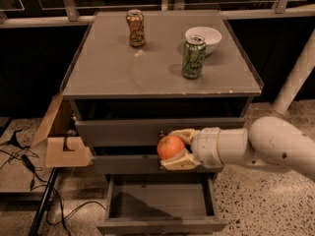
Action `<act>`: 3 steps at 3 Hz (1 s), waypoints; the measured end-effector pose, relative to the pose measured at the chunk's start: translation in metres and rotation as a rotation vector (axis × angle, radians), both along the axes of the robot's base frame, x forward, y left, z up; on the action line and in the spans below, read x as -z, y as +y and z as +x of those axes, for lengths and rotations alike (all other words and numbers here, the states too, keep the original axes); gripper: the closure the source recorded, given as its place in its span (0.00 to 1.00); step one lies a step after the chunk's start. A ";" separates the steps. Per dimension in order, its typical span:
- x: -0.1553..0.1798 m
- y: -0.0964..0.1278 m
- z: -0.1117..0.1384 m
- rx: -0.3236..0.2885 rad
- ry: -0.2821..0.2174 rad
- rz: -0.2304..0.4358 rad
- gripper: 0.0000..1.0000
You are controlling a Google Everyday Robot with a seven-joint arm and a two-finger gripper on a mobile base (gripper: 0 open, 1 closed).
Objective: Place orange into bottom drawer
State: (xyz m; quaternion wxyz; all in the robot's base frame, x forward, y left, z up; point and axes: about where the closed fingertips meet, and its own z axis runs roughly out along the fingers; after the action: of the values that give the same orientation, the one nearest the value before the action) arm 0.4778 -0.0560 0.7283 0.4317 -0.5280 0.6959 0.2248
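The orange (170,147), round and smooth, is held in my gripper (173,148), whose pale fingers (181,162) are shut above and below it. The gripper hangs in front of the middle drawer front, above the back of the bottom drawer (161,205). The bottom drawer is pulled out and open, its grey inside showing no contents. My white arm (256,149) reaches in from the right.
On the grey cabinet top (118,73) stand an orange-brown can (136,28), a green can (193,56) and a white bowl (206,35). An open cardboard box (61,136) sits left of the cabinet, with cables (29,176) on the floor. A white post (295,77) stands at right.
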 end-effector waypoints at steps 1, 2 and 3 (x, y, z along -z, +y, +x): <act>0.095 -0.008 -0.019 0.001 0.088 0.125 1.00; 0.095 -0.008 -0.020 -0.001 0.087 0.123 1.00; 0.123 -0.007 -0.016 -0.029 0.055 0.078 1.00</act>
State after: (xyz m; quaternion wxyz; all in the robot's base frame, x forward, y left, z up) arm 0.4614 -0.0631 0.6057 0.4293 -0.5144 0.6906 0.2724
